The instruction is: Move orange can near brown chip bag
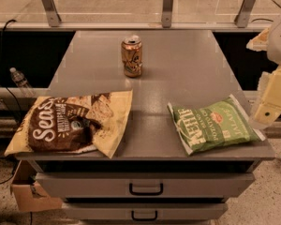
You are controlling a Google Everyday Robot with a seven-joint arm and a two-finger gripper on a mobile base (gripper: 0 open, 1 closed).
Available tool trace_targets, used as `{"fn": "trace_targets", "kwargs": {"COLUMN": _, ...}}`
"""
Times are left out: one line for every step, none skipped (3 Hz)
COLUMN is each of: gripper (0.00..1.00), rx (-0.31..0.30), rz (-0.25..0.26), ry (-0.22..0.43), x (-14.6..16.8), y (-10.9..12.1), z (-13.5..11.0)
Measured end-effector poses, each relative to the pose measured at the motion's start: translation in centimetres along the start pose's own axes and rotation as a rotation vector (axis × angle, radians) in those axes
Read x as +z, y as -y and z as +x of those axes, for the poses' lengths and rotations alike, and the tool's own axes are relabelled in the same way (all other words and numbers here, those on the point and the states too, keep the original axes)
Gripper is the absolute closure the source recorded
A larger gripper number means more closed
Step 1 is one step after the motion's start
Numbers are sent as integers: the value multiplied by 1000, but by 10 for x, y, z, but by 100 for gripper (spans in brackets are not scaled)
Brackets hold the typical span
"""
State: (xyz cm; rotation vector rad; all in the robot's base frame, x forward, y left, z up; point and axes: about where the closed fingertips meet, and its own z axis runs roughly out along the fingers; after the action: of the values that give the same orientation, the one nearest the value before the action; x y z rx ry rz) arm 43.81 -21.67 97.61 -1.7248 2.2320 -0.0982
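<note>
- Upright orange-gold metal drink can [132, 56] is set behind crinkled brown chip bag [70, 123], apart
- Pale gripper [270, 106] is held far right, open
- Can could be toppled by glancing contact

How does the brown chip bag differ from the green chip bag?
The brown chip bag is larger and crumpled; the green chip bag is smaller, smoother. The brown one overhangs the table's left edge; the green one lies front right. Both lie flat. The gripper hangs right of the green one.
</note>
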Motion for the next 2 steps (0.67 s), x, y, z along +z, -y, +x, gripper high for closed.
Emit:
{"fn": "trace_targets", "kwargs": {"gripper": 0, "rx": 0, "rz": 0, "ry": 0, "x": 0, "y": 0, "z": 0}}
{"fn": "trace_targets", "kwargs": {"gripper": 0, "rx": -19, "rz": -4, "ry": 47, "x": 18, "y": 19, "z": -22}}
